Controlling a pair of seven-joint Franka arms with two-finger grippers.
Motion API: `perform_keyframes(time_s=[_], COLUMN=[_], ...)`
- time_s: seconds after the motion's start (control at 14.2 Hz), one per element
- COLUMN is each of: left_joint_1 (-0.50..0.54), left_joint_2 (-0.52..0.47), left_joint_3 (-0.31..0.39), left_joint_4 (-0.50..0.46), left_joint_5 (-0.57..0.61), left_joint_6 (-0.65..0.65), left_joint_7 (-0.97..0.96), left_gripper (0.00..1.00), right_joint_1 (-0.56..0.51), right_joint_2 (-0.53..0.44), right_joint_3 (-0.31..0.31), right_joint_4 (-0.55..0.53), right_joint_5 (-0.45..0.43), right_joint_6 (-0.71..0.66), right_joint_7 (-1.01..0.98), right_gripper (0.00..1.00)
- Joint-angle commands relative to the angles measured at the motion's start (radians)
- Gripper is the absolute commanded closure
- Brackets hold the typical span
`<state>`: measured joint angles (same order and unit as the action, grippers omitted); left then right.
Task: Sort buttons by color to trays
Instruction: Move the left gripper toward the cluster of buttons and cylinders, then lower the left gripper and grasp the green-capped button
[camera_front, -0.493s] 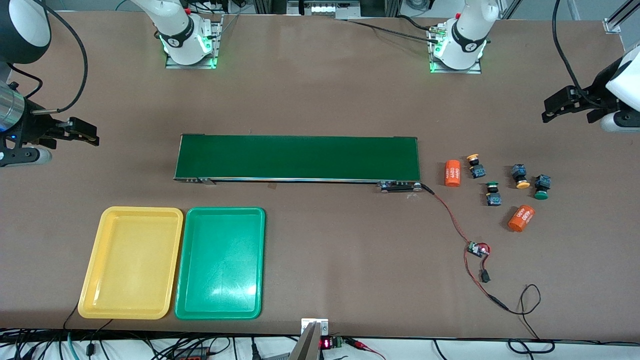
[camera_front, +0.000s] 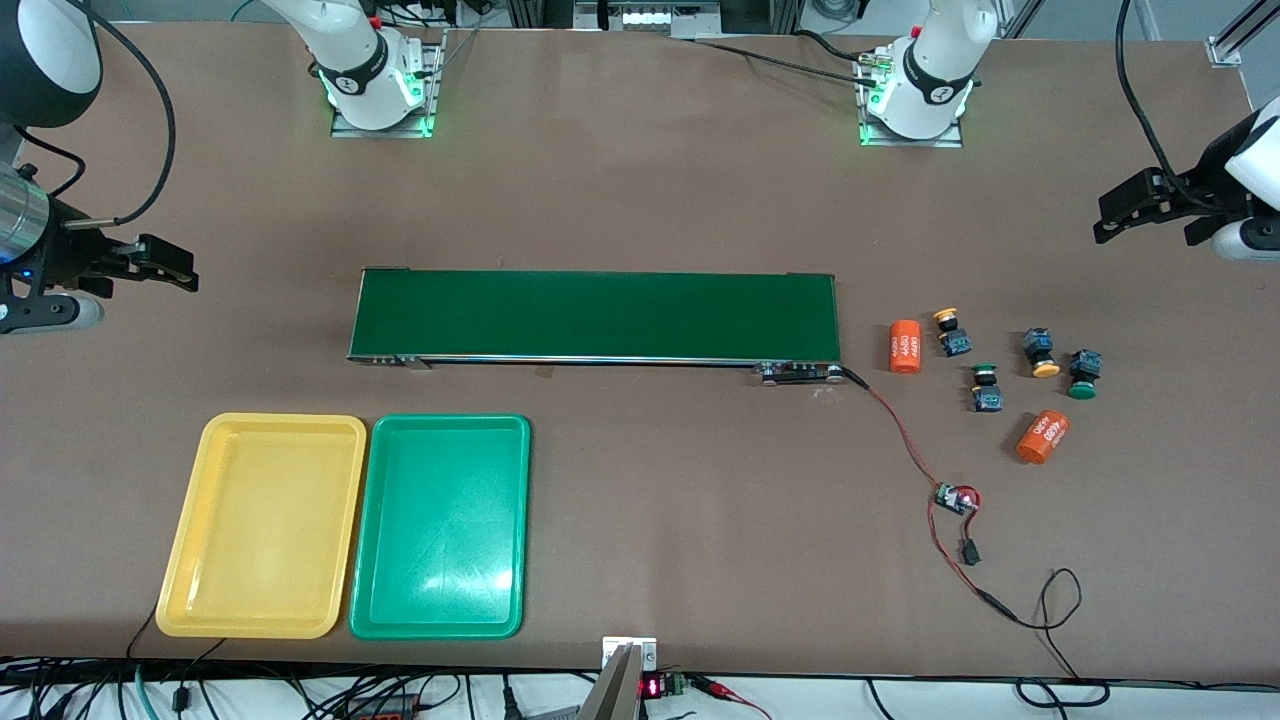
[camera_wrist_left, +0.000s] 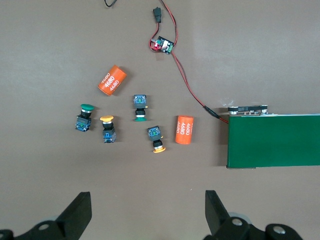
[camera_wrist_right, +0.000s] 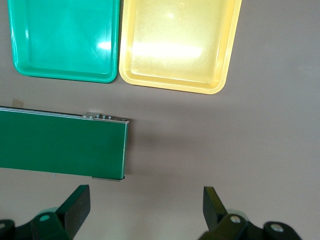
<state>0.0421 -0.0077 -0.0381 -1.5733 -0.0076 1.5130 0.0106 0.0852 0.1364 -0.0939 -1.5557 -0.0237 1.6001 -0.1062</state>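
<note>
Your right gripper (camera_front: 165, 262) waits over bare table at the right arm's end, jaws spread wide and empty. Nearer the front camera sit the shallow yellow plastic tray (camera_front: 180, 560) and the matching green tray (camera_front: 375, 560), side by side, nothing in them. Past the long dark-green conveyor belt (camera_front: 595, 315), four small push-button switches lie loose between two orange cylinders: yellow-capped (camera_front: 951, 333) and (camera_front: 1041, 353), green-capped (camera_front: 986, 387) and (camera_front: 1083, 374). Your left gripper (camera_front: 1135, 208) hangs wide open and empty over the table near that cluster. The switches look light, rigid, prone to roll; pinch the blocky bodies, not the round caps.
</note>
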Motion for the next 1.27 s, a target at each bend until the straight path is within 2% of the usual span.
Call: perform_keyframes(time_s=[0.0, 0.28, 0.63, 0.77, 0.92, 1.2], left_joint_1=[0.005, -0.011, -0.011, -0.007, 0.01, 0.016], left_joint_2=[0.006, 0.116, 0.404, 0.471, 0.511, 0.509], left_joint_3=[-0.006, -0.009, -0.011, -0.011, -0.011, -0.009], left_joint_4=[-0.01, -0.002, 0.113, 0.111, 0.054, -0.112], left_joint_5=[0.011, 0.011, -0.005, -0.014, -0.028, -0.028], left_joint_6=[-0.007, -0.042, -0.036, 0.004, 0.1, 0.329], left_joint_7=[0.022, 0.012, 0.029, 0.022, 0.04, 0.042], left_gripper=[0.0, 0.0, 0.0, 0.0, 0.0, 0.0], right_joint_1=[0.01, 0.008, 0.007, 0.007, 0.007, 0.004], right_joint_2=[-0.015, -0.015, -0.014, -0.011, -0.007, -0.003], right_joint_3=[-0.006, -0.004, -0.004, -0.004, -0.004, -0.004], right_joint_4=[-0.017, -0.017, -0.017, -0.017, -0.017, -0.017], right_joint_5=[0.001, 0.001, -0.024, -0.024, -0.024, -0.025], right_joint_6=[0.011, 0.011, 0.021, 0.027, 0.031, 0.031], right_joint_7=[-0.001, -0.003, -0.017, -0.017, -0.017, -0.017], right_gripper=[0.0, 0.0, 0.0, 0.0, 0.0, 0.0])
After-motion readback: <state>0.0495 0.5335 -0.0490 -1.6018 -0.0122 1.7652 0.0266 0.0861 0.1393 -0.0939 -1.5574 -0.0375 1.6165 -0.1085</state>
